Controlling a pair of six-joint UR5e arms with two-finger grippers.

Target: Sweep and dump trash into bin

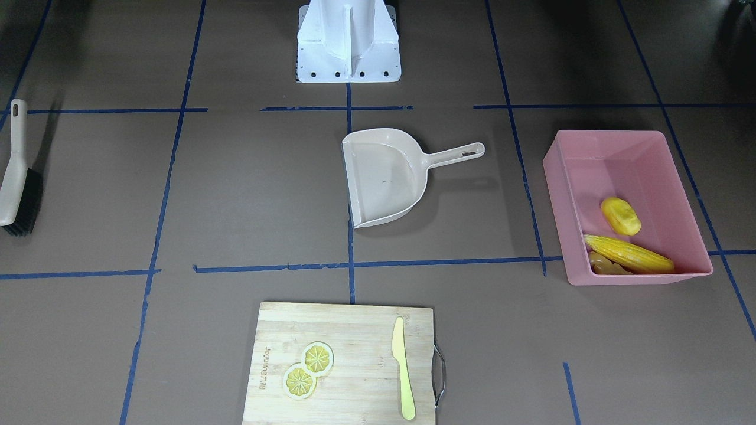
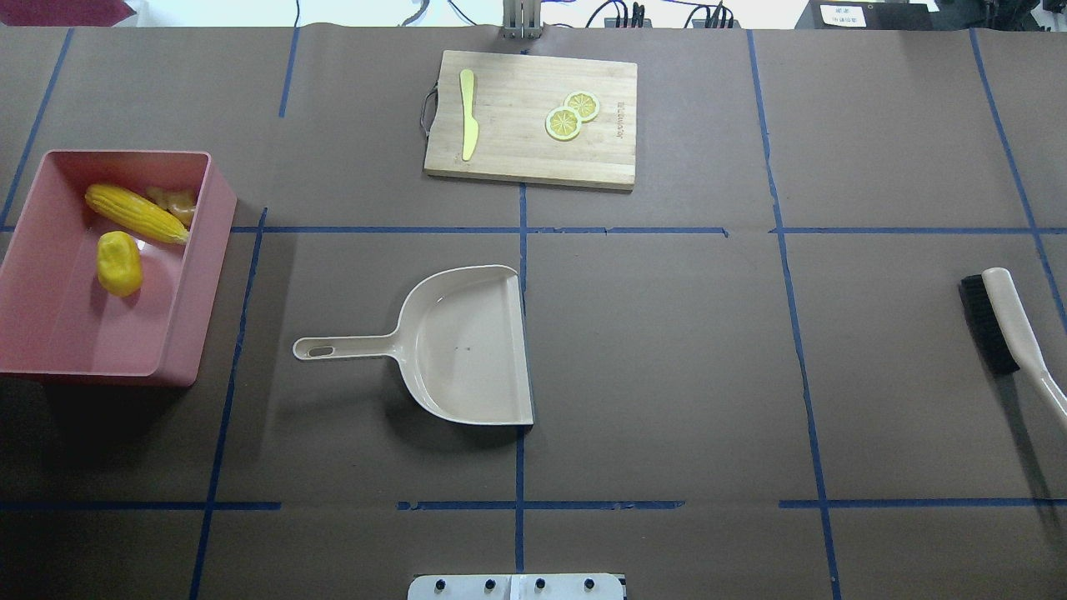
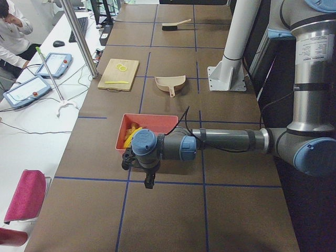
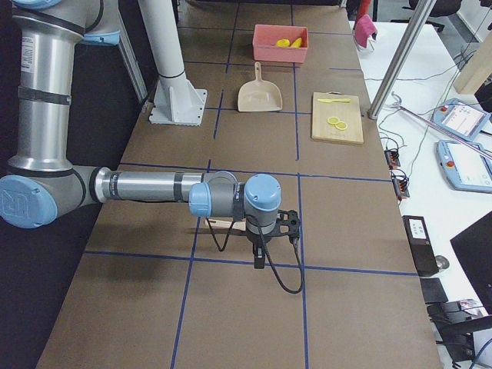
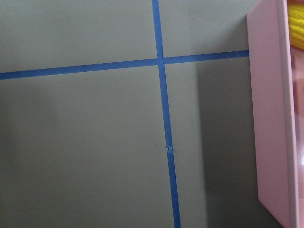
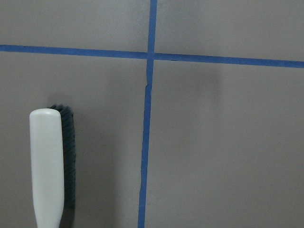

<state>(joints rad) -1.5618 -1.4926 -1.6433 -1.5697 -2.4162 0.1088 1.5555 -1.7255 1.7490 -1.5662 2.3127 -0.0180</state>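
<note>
The pink bin (image 1: 608,134) (image 2: 197,275) stands on the table at my left. Inside it lies the trash: a yellow corn cob (image 1: 629,254) (image 2: 136,213), a lumpy yellow oval vegetable (image 1: 621,216) (image 2: 118,263) and a tan ginger root (image 1: 605,265) (image 2: 175,202). My left gripper (image 3: 149,181) hangs over the table just beside the bin's near end; only the exterior left view shows it, so I cannot tell whether it is open or shut. The left wrist view shows the bin's wall (image 5: 270,118). My right gripper (image 4: 260,261) hovers above the brush (image 6: 47,166); I cannot tell its state either.
A beige dustpan (image 1: 387,177) (image 2: 463,346) lies flat mid-table. The brush (image 1: 18,177) (image 2: 1000,321) rests at my far right. A wooden cutting board (image 1: 348,378) (image 2: 517,150) holds two lemon slices (image 1: 309,369) and a pale green knife (image 1: 403,369). A person (image 3: 10,31) sits beyond the table.
</note>
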